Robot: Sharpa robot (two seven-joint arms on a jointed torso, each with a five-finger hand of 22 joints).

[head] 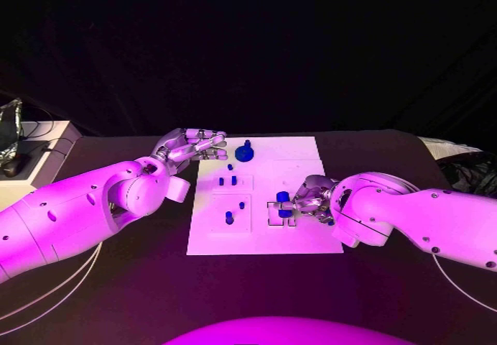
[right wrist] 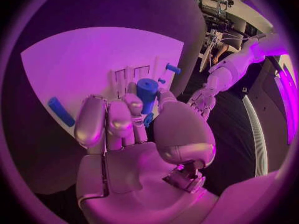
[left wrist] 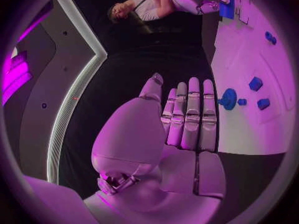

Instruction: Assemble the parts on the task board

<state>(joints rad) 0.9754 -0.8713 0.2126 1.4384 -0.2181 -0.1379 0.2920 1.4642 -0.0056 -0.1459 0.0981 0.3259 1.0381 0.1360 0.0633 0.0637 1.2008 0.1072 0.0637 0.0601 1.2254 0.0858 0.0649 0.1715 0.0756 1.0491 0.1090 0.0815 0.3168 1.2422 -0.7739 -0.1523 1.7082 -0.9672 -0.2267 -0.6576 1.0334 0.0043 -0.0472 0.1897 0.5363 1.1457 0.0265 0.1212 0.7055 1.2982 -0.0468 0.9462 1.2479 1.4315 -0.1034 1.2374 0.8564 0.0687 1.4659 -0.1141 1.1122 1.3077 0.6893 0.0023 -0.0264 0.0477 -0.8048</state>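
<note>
Head view: left hand waiting, right hand busy with a blue peg

Going left to right: the left hand (head: 192, 148) hovers at about 10 o'clock off the task board (head: 264, 244), fingers straight, close together and holding nothing, probably parked clear so it doesn't get in the way. A round blue part (head: 244, 152) lies on the board just beside its fingertips. Smaller blue pieces (head: 230, 218) stand mid-board. At roughly 3 o'clock the right hand (head: 309, 199) pinches a blue cylinder (right wrist: 146, 90) upright over the board's slots (head: 281, 214), I'd guess to drop it straight in.
</note>
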